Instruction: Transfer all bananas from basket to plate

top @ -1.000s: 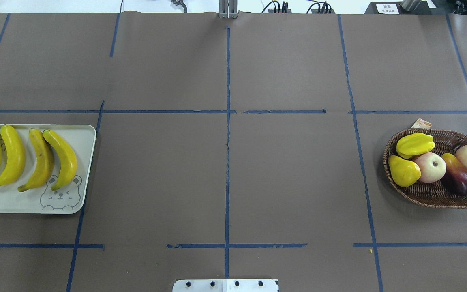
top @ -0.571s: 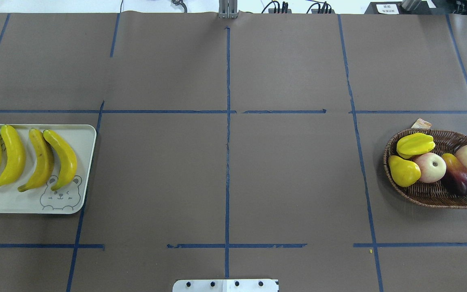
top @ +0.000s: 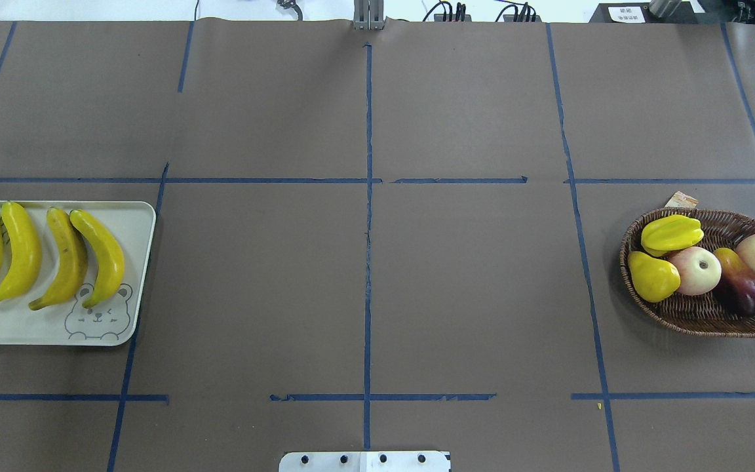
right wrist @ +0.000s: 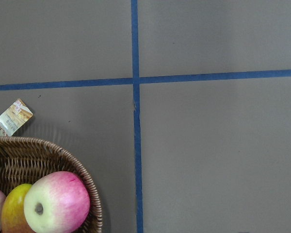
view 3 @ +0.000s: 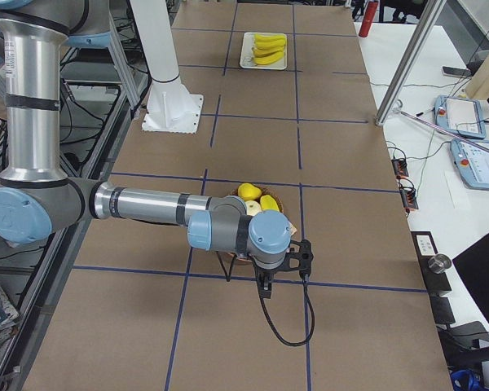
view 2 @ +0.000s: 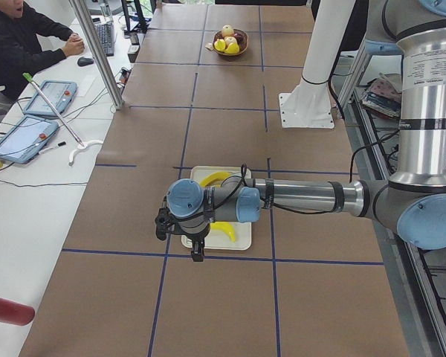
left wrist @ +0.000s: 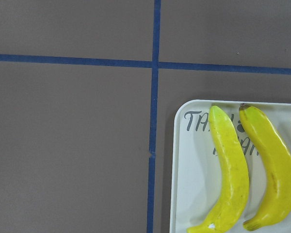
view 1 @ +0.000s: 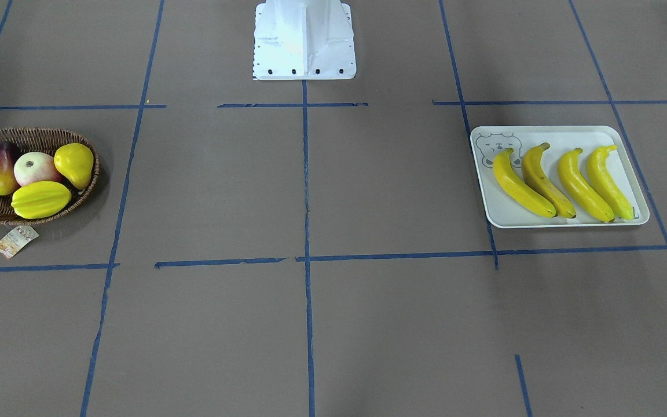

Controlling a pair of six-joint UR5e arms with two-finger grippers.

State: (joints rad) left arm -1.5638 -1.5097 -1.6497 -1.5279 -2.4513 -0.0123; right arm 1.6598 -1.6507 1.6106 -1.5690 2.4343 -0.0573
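Observation:
Several yellow bananas (top: 43, 259) lie side by side on the off-white bear-face plate (top: 135, 223) at the table's left; they also show in the front view (view 1: 565, 182) and the left wrist view (left wrist: 230, 170). The wicker basket (top: 698, 314) at the right holds other fruit and no banana. My left gripper (view 2: 182, 238) hangs over the plate's end, and my right gripper (view 3: 285, 270) hangs over the basket's end. Both show only in the side views, so I cannot tell whether they are open or shut.
The basket holds a yellow pear (top: 651, 276), a starfruit (top: 671, 234), two apples (top: 697, 270) and a dark mango (top: 738, 282). Its paper tag (top: 681, 199) lies behind it. The white robot base (view 1: 304, 40) stands at the middle of the table's near edge. An operator (view 2: 22, 37) sits at the far side.

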